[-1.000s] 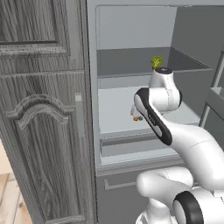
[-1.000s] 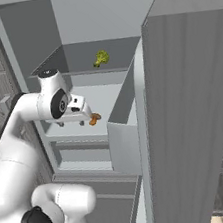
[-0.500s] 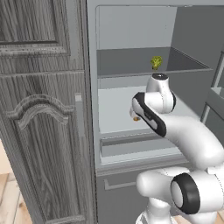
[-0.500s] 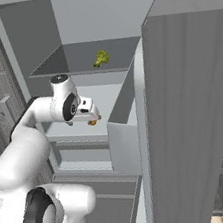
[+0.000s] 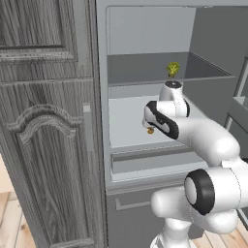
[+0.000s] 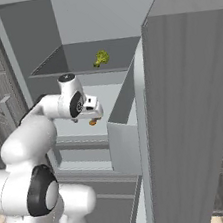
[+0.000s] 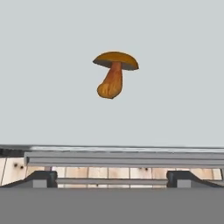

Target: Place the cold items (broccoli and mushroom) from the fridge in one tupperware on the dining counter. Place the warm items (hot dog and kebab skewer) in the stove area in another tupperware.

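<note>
our gripper (image 7: 112,178) hangs with its dark fingertips (image 7: 40,176) spread wide, holding nothing. the small orange-brown mushroom (image 7: 113,74) lies on the pale middle fridge shelf (image 7: 52,87), straight ahead of the fingers, apart from them, stem pointing roughly back towards us.

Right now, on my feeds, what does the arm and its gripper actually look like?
The arm is glossy white with rounded, tubular links and black bands and round black caps at the joints. No cables are visible, just a small dark marking near the wrist. The gripper has two small dark grey, blocky finger tips.
</note>
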